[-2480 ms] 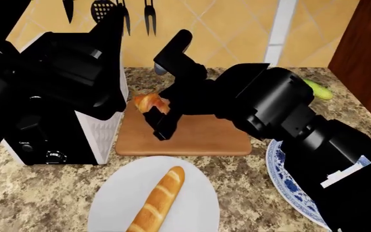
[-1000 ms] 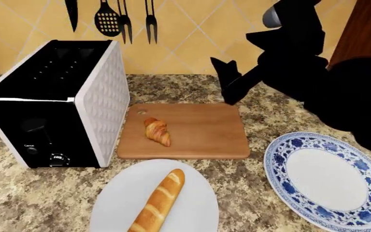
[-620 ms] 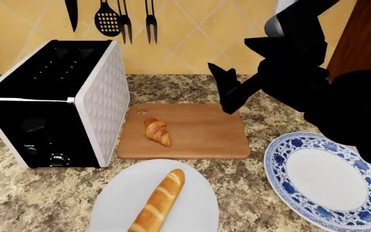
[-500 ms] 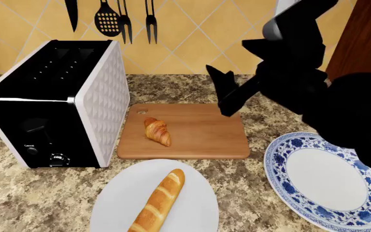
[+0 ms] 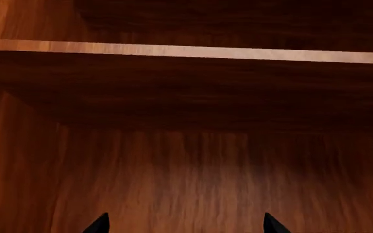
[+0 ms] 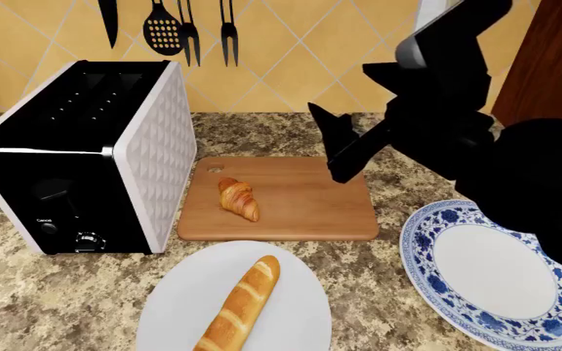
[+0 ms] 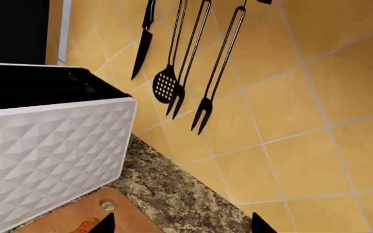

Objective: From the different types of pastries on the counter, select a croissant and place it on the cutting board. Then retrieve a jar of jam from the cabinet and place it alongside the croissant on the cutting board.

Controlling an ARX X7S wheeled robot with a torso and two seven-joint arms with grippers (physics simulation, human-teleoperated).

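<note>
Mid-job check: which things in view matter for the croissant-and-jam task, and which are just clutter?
Job:
croissant, already lying on the cutting board
counter
wooden cabinet, no jam jar in view

Clutter:
baguette on a white plate
blue-patterned plate
toaster
hanging utensils

Evenly bright, sharp renders; the cabinet interior looks dim.

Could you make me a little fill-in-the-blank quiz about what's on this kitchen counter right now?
1. The croissant lies on the wooden ____.
2. The baguette rests on a plain ____ plate.
3. The blue-patterned plate holds ____.
4. Beside the cutting board stands a black and white ____.

Missing words: cutting board; white; nothing; toaster
</note>
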